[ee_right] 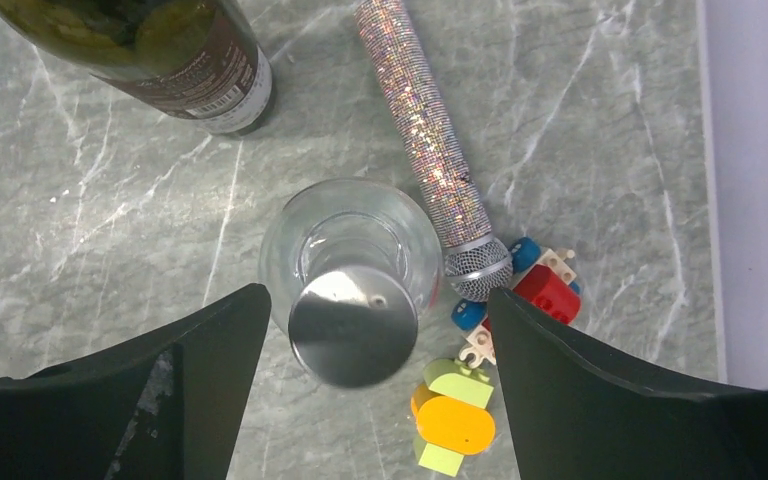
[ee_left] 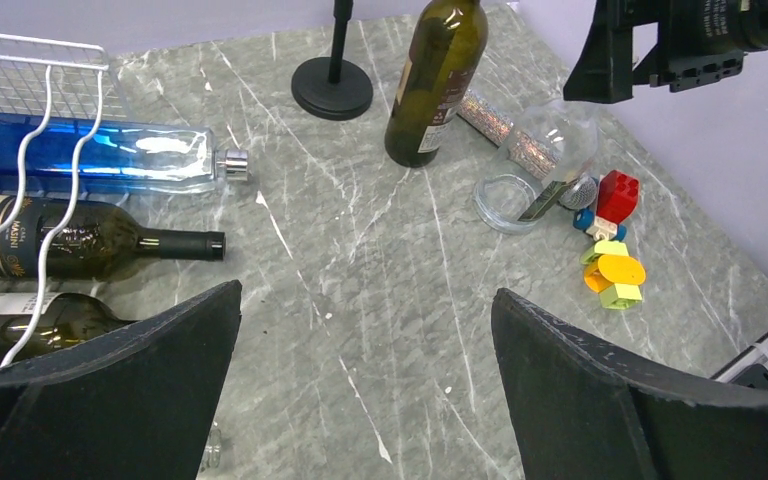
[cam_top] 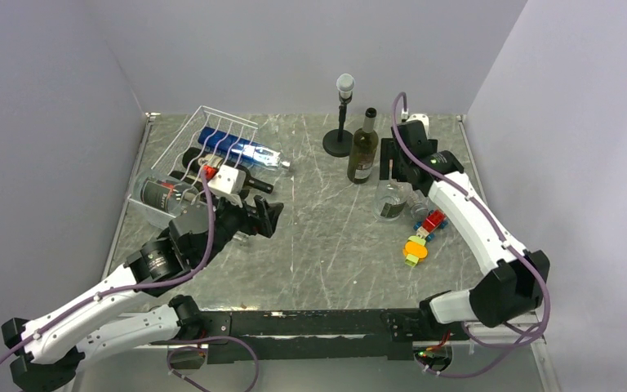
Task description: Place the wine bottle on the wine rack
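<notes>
An upright dark green wine bottle [cam_top: 364,147] stands at the back middle of the table; it also shows in the left wrist view [ee_left: 438,80] and its base in the right wrist view [ee_right: 170,60]. The white wire wine rack [cam_top: 212,122] stands at the back left, also in the left wrist view [ee_left: 20,100], holding a blue bottle [ee_left: 110,155] and two dark bottles [ee_left: 90,240] lying down. My left gripper [ee_left: 367,290] is open and empty over bare table, right of the rack. My right gripper [ee_right: 378,292] is open above a clear bottle with a silver cap [ee_right: 355,325], right of the wine bottle.
A black microphone stand [cam_top: 340,143] stands left of the wine bottle. A glittery microphone [ee_right: 425,140] lies beside the clear bottle. Coloured toy blocks [ee_right: 460,410] lie to its near right. Grey walls close the table at the back and sides.
</notes>
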### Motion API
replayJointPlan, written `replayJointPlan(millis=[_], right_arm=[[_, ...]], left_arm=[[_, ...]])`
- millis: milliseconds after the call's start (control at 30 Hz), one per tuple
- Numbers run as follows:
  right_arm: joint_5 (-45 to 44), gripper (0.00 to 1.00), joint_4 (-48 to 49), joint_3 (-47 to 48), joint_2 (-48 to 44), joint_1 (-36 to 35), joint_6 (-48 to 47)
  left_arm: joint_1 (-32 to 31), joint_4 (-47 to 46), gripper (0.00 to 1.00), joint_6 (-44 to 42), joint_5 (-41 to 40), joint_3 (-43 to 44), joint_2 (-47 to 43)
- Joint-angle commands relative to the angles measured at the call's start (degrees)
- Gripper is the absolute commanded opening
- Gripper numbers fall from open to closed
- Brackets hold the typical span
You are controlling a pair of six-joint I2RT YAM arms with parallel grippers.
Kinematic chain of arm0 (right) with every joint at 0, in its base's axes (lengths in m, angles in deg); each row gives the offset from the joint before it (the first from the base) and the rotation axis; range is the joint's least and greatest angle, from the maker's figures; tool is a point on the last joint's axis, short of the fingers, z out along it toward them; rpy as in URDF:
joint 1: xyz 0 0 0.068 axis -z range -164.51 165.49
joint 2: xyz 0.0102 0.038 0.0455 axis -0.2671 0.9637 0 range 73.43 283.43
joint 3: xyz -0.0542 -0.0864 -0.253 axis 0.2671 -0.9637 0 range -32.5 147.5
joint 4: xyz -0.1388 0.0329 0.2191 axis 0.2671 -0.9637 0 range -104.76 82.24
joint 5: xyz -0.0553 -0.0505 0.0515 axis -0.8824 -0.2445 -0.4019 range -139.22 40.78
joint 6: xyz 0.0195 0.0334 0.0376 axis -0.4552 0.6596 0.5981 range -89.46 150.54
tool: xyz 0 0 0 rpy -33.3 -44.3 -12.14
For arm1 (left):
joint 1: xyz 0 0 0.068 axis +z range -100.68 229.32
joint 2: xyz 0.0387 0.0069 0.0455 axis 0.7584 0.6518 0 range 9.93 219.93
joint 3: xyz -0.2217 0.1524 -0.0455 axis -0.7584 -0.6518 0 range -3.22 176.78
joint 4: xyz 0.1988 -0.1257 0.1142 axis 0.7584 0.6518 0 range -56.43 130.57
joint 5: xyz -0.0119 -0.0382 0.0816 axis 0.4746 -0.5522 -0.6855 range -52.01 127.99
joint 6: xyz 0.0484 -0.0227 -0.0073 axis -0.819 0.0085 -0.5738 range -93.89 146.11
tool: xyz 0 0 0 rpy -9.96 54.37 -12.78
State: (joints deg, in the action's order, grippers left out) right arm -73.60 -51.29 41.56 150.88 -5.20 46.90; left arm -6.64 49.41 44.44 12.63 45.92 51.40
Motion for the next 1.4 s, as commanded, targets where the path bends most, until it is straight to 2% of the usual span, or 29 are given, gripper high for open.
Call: replayJointPlan(millis=[0, 700, 900, 1000, 1167, 1233, 1367], right_arm=[[6.26, 0.83, 0.12, 2.99, 2.26, 1.68, -1.76], [7.38, 0.55, -1.74, 4.42, 6.13, 3.54, -2.21], [9.73, 0.38, -2.22, 4.42, 5.98, 3.55, -3.06], [10.03, 0.38, -2.33, 4.34, 6.24, 3.68, -3.26], [10.4, 0.48, -2.37, 4.34, 7.54, 4.46, -3.53], [10.66, 0.48, -2.18, 4.29, 7.85, 4.68, -3.59], [11.2, 0.38, -1.66, 4.12, 7.99, 4.95, -3.76]], left_arm=[[0.24, 0.28, 0.99, 0.87, -1.55, 0.82, -1.02], [0.42, 1.18, 0.99, 0.59, -2.32, 0.51, -2.14], [0.5, 1.69, 0.99, 0.75, -3.16, 0.34, -2.23], [0.51, 2.13, 0.99, 0.83, -3.52, 0.51, -2.02], [0.58, 2.44, 0.99, 0.92, -3.82, 0.62, -2.09], [0.57, 2.53, 0.99, 1.06, -3.81, 0.52, -2.23], [0.57, 2.84, 0.99, 1.18, -4.21, 0.34, -2.53]])
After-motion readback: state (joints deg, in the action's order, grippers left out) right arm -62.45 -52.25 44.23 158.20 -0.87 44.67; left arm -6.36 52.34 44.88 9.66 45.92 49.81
